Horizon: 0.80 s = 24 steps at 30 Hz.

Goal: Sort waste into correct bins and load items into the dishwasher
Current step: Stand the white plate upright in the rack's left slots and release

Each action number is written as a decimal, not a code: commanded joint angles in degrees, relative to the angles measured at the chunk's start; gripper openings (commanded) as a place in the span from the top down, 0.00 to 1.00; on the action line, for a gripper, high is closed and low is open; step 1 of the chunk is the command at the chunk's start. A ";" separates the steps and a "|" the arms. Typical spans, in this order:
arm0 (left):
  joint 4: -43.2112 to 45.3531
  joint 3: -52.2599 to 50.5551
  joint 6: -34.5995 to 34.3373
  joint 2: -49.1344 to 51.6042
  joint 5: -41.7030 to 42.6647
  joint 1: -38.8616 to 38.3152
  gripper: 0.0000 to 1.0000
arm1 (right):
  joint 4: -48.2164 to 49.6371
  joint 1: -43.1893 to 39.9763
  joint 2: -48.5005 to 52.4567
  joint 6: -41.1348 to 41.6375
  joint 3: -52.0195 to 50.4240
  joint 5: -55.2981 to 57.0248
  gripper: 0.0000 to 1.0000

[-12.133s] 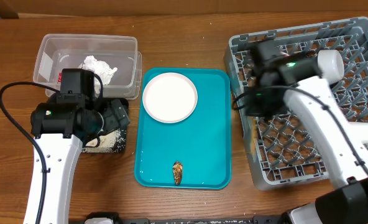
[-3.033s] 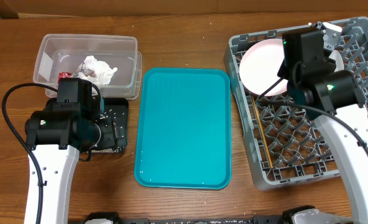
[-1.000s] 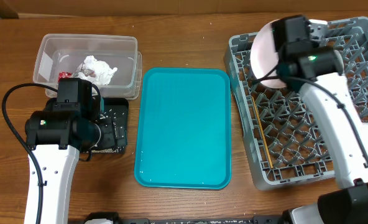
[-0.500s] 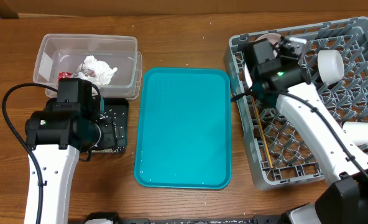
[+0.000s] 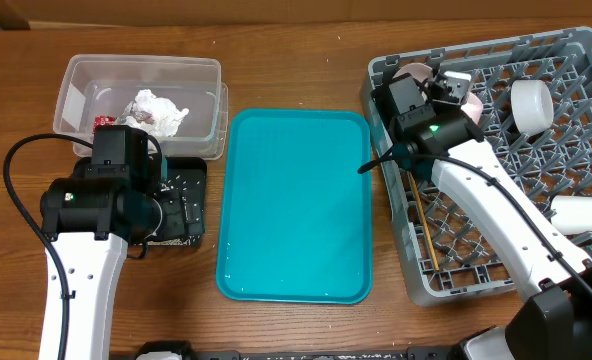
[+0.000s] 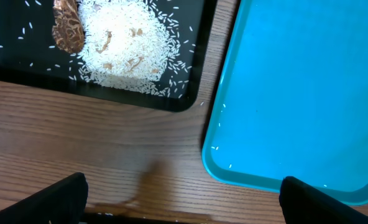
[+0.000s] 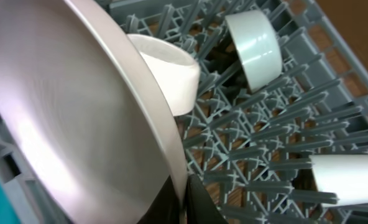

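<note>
My right gripper point(image 5: 434, 88) is shut on the rim of the large white plate point(image 7: 66, 118), which stands on edge at the back left corner of the grey dish rack point(image 5: 476, 285); the jaws show in the right wrist view point(image 7: 185, 193). Only a sliver of the plate point(image 5: 416, 72) shows from overhead. My left gripper point(image 6: 184, 193) is open and empty, over the wood in front of the black tray point(image 6: 10, 62), which holds the rice point(image 6: 125, 43) and the brown scrap point(image 6: 68, 28). The clear tub point(image 5: 141, 68) holds the napkin point(image 5: 158, 108) and the red wrapper point(image 5: 101, 122).
The teal serving tray point(image 5: 296, 205) lies bare between the arms. In the rack are a white cup point(image 5: 531, 103), a second pale vessel point(image 5: 583, 212), the chopsticks point(image 5: 426, 225), and a white bowl point(image 7: 168, 71) right behind the plate.
My right gripper has carried the plate from the teal tray into the rack's back left corner, turning it on edge. The left arm has not moved.
</note>
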 commanded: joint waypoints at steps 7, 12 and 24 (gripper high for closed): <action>0.17 0.07 -0.39 0.09 -0.15 -0.11 0.00 | -0.79 1.36 -0.31 0.50 -0.24 -16.94 0.82; 0.17 0.07 -0.39 0.09 -0.15 -0.11 0.00 | -1.70 1.36 -0.48 0.50 -0.22 -17.92 0.67; 0.17 0.07 -0.39 0.09 -0.15 -0.11 0.00 | -3.52 1.31 -9.84 -0.33 6.36 -17.99 0.44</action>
